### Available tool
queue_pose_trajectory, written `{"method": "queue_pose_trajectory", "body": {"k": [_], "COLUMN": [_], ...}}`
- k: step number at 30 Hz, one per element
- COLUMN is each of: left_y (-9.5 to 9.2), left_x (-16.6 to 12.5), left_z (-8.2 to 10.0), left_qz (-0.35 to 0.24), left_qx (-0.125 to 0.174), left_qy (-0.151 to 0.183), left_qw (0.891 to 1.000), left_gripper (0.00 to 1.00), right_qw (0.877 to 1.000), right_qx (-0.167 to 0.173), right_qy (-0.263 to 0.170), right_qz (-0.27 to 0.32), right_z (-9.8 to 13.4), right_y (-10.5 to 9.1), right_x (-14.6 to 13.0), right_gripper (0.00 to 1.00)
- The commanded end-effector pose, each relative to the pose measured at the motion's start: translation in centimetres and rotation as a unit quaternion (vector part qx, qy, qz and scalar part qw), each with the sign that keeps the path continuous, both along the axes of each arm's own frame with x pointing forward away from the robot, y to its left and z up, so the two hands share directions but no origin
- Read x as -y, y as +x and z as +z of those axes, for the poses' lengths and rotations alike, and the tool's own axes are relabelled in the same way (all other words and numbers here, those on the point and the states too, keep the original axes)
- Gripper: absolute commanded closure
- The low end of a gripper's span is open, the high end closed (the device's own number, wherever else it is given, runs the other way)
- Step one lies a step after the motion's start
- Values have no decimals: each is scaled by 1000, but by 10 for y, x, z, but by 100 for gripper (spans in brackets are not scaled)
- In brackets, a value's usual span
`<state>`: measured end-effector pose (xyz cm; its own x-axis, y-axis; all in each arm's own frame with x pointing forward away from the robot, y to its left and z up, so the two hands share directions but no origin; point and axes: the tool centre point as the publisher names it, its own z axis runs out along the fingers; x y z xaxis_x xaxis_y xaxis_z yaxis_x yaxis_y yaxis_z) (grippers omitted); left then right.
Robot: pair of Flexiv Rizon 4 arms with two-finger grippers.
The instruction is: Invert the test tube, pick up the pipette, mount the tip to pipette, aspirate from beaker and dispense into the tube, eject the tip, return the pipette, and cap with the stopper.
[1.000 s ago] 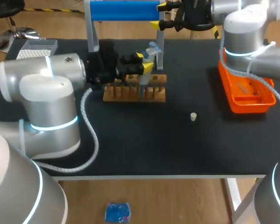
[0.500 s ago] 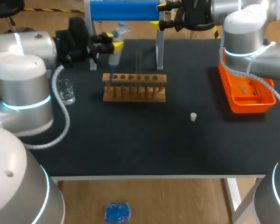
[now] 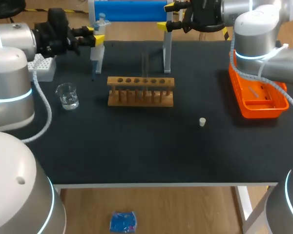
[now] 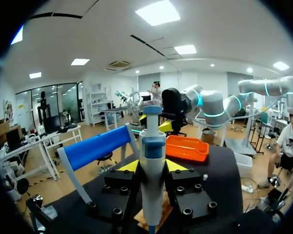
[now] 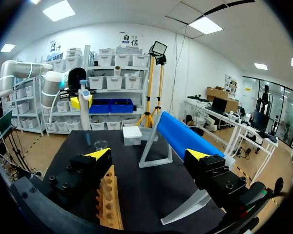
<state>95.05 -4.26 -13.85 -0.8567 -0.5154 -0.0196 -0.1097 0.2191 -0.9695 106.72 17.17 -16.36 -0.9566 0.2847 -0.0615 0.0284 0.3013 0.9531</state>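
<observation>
In the upper left of the head view, the left arm's jaws were clenched on the grey-white plastic pipette (image 3: 96,53) with a blue top. They held it upright above the black table (image 3: 151,151), between the white tip box (image 3: 41,68) and the blue-rolled stand (image 3: 132,10). Below it stood the small clear glass beaker (image 3: 67,95). At centre, the wooden tube rack (image 3: 140,92) carried a clear test tube (image 3: 145,62). The small cream stopper (image 3: 202,122) lay right of centre, well apart from the orange plastic tray (image 3: 263,111). The right arm's jaws, at the top edge, were released and held nothing.
</observation>
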Motion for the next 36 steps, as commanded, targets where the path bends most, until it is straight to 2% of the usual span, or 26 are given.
{"method": "queue_pose_trajectory", "body": {"k": [1,10,16,23,36], "left_y": [14,41,57,77,108], "left_x": [-2,-10,-6,-6,16], "left_z": [3,3,-1,-2,-1], "left_qz": [18,88,107,128,179], "left_qx": [-12,-46,-65,-72,-104], "left_qy": [10,13,18,14,9], "left_qw": [1000,995,992,989,978], "left_gripper": [100,100,100,100,100], "right_qw": [1000,1000,1000,1000,1000], "right_qx": [-1,-1,-1,-1,-1], "right_qy": [-1,-1,-1,-1,-1], "right_qz": [1,1,1,1,1], "right_z": [1,1,1,1,1], "right_y": [0,0,0,0,0], "right_x": [1,1,1,1,1], "right_gripper": [0,0,0,0,0]}}
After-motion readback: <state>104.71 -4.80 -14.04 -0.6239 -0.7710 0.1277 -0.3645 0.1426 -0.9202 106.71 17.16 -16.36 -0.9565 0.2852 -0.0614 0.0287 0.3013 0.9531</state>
